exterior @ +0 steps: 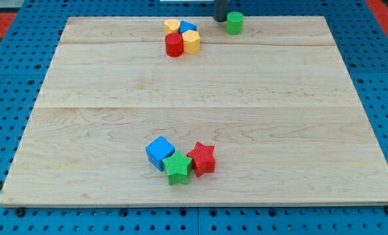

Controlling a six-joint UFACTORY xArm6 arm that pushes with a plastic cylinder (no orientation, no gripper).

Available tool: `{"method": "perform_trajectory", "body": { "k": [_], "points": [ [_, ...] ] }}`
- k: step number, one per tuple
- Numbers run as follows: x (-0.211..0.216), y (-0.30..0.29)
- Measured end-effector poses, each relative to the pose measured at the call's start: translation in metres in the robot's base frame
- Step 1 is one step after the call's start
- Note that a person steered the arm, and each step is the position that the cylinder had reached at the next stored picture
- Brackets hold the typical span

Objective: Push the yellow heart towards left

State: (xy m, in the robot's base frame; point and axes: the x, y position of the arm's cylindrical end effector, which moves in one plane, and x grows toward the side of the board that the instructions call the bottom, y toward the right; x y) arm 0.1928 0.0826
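The yellow heart (pixel 172 27) lies near the view's top edge of the wooden board (pixel 194 85), at the left of a tight cluster. Touching it are a blue block (pixel 187 27), a red cylinder (pixel 174 45) and a yellow hexagonal block (pixel 191 42). The dark rod comes down at the view's top, and my tip (pixel 220 19) sits just left of a green cylinder (pixel 235 22), to the right of the cluster and apart from the heart.
Near the view's bottom lie a blue cube (pixel 160 153), a green star (pixel 177 168) and a red star (pixel 201 158), touching each other. A blue pegboard surface (pixel 4 98) surrounds the board.
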Motion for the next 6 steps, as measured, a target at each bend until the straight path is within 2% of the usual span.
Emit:
{"method": "perform_trajectory", "body": {
  "k": [1, 3, 4, 5, 6],
  "points": [
    [0.018, 0.035],
    [0.035, -0.033],
    [0.035, -0.103],
    [0.032, -0.144],
    [0.032, -0.157]
  ]
}}
